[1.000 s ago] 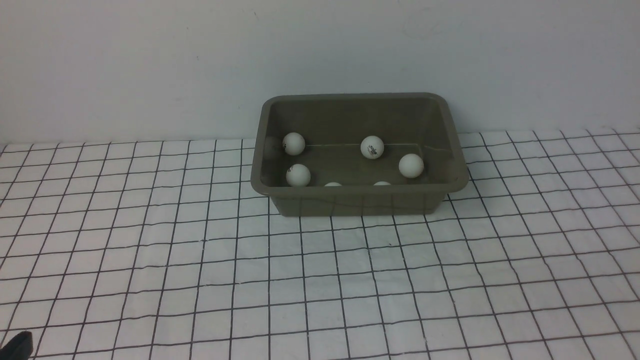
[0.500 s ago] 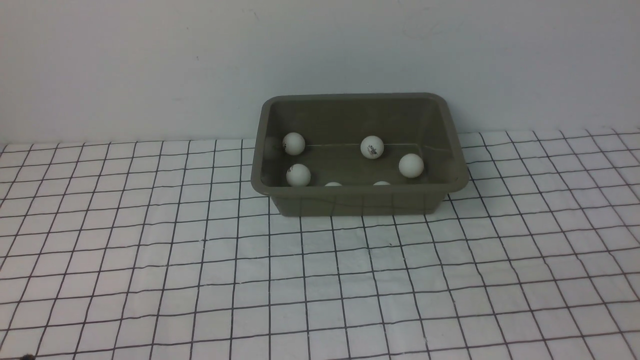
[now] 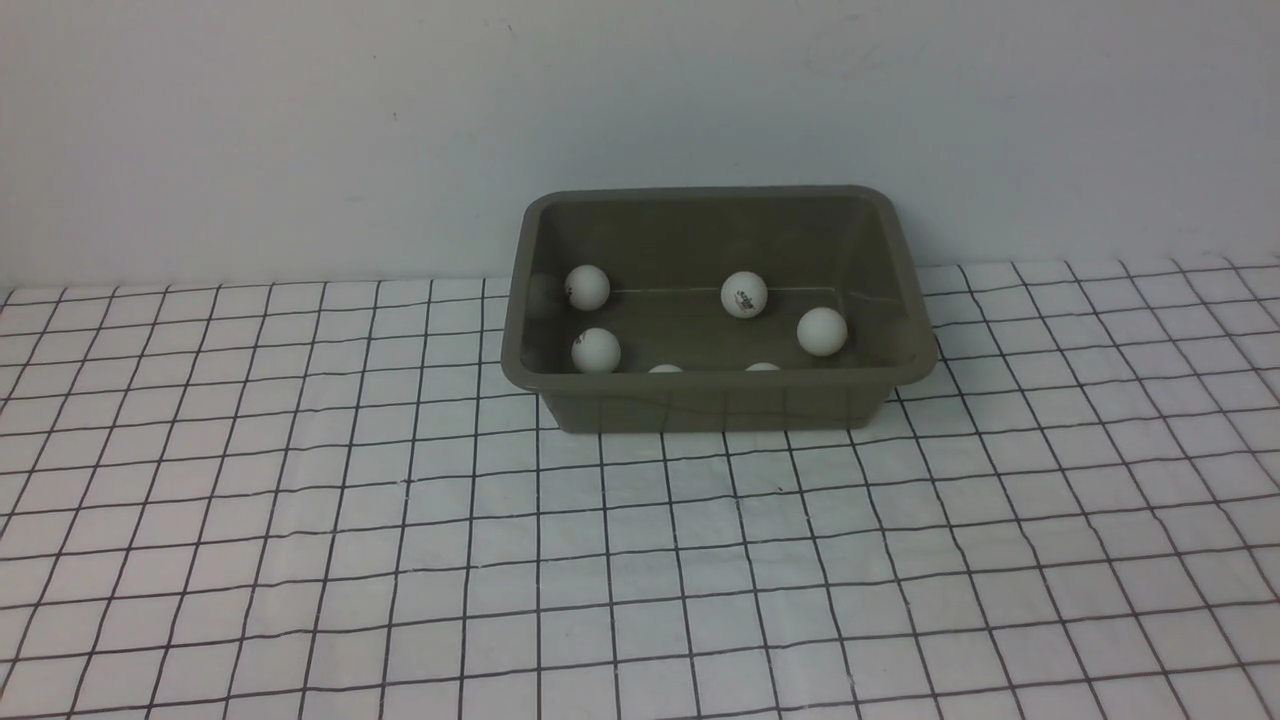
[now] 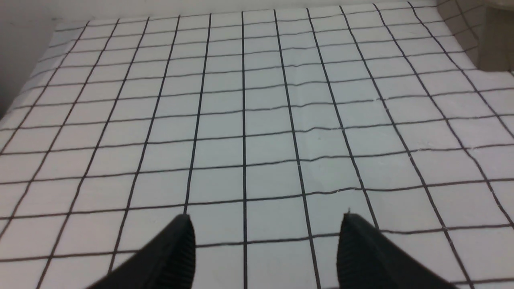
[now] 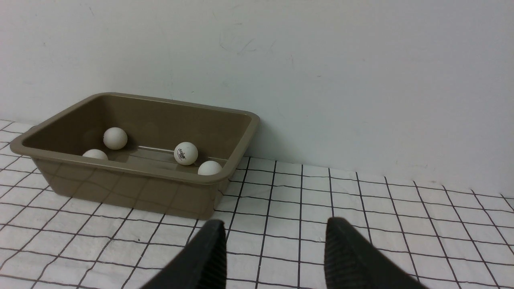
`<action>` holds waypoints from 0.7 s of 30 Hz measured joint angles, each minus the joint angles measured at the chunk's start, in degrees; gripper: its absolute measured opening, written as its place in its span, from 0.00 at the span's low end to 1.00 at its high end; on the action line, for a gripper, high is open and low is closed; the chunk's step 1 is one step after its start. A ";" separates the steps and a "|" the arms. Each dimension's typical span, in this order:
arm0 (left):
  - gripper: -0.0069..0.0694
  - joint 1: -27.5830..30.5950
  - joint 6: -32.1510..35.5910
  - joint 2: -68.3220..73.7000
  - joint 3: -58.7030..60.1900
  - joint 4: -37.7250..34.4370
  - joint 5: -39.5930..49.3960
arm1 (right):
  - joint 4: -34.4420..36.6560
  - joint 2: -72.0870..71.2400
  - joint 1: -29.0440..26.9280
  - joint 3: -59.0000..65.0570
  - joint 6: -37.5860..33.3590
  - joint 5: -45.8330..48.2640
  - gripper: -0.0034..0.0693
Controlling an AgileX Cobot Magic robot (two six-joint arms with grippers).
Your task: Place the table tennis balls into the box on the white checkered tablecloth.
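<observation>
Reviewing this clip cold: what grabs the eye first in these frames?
The olive-grey box at the far middle of the white checkered tablecloth, against the wall, with six table tennis balls inside, two barely peeking over its near rim. Neither arm shows in the front view; both wrist views show empty grippers, left gripper and right gripper, over bare cloth.

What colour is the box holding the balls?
Olive-grey box, plain and unpatterned; the front view shows it best.

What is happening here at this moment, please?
Nothing is being handled. All six table tennis balls lie inside the olive-grey box on the white checkered tablecloth; two barely show above its near rim. The left gripper and right gripper hang over the cloth, jaws apart, holding nothing.
</observation>
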 joint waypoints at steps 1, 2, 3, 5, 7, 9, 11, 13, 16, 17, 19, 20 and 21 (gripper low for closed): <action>0.65 0.00 0.00 0.00 0.18 0.00 -0.69 | 0.00 0.00 0.00 0.00 0.00 0.00 0.48; 0.65 0.00 0.00 0.00 0.18 0.00 -0.81 | 0.00 0.00 0.00 0.00 0.00 0.00 0.48; 0.65 0.00 0.00 0.00 0.25 0.00 -1.45 | 0.00 0.00 0.00 0.00 0.00 0.00 0.48; 0.65 0.00 0.56 0.00 0.33 -0.30 -1.71 | 0.00 0.00 0.00 0.00 0.00 0.00 0.48; 0.65 0.00 1.49 0.00 0.33 -0.35 -1.73 | -0.05 0.00 0.00 0.00 0.00 0.00 0.48; 0.65 0.00 3.05 0.00 0.33 -0.36 -1.77 | -0.05 0.00 0.00 0.00 0.00 0.00 0.48; 0.65 0.00 3.60 0.00 0.33 -0.42 -1.77 | -0.05 0.00 0.00 0.00 0.00 0.00 0.48; 0.65 0.00 4.04 0.00 0.33 -0.72 -1.77 | -0.05 0.00 0.00 0.00 0.00 0.00 0.48; 0.65 0.00 4.36 0.00 0.37 -1.00 -1.77 | -0.05 0.00 0.00 0.00 0.00 0.00 0.48; 0.65 0.00 4.40 0.00 0.37 -1.05 -1.80 | -0.05 0.00 0.00 0.00 0.00 0.00 0.48; 0.65 0.00 4.40 0.00 0.37 -1.12 -1.80 | -0.05 0.00 0.00 0.00 0.00 0.00 0.48; 0.65 0.00 4.40 0.00 0.37 -1.12 -1.80 | -0.05 0.00 0.00 0.00 0.00 0.00 0.48; 0.65 0.00 4.40 0.00 0.37 -1.12 -1.80 | -0.05 0.00 0.00 0.00 0.00 0.00 0.48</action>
